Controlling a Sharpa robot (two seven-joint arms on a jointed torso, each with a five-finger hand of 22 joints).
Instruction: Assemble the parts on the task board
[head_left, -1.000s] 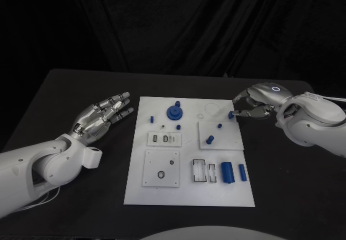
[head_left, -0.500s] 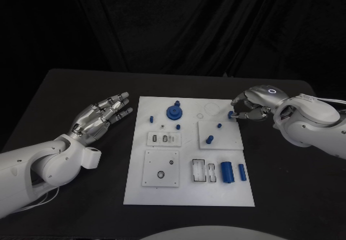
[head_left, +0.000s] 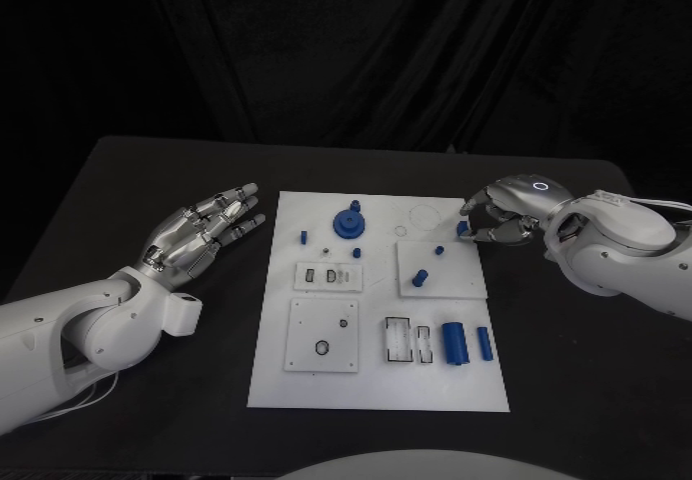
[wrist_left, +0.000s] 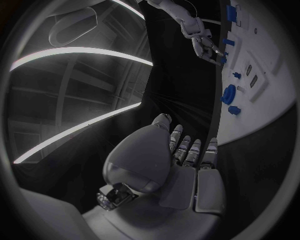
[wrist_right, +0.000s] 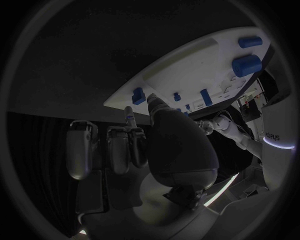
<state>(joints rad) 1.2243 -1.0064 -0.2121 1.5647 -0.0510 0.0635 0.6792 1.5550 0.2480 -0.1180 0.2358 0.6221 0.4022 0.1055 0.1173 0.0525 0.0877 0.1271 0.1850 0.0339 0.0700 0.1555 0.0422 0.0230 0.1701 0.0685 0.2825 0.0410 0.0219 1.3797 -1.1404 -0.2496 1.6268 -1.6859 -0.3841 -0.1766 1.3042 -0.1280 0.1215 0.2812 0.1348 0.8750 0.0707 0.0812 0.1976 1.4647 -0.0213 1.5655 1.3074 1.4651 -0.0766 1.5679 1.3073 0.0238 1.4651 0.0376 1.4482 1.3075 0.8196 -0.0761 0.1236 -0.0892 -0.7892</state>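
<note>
The white task board (head_left: 375, 390) lies mid-table with blue parts on it: a round knobbed piece (head_left: 348, 222), a short peg (head_left: 304, 238), a peg (head_left: 420, 279) on a raised square plate (head_left: 447, 285), and a thick cylinder (head_left: 454, 343) beside a slim one (head_left: 485, 345). At the board's far right edge my right hand (head_left: 498, 215) has its thumb and a finger open around a small blue part (head_left: 462, 228); the right wrist view shows that part (wrist_right: 138, 95) at the board's rim (wrist_right: 187, 70). My left hand (head_left: 202, 235) hovers left of the board with its fingers spread, holding nothing.
White insert plates with slots (head_left: 326, 276) and holes (head_left: 323, 338) and two small frames (head_left: 405, 340) sit on the board's near half. Black table (head_left: 577, 380) surrounds the board, with a dark curtain behind. In the left wrist view the board (wrist_left: 275, 75) runs along one side.
My right wrist has turned and shifted slightly while its fingers stay at the small blue part by the board's edge. The left hand has not moved.
</note>
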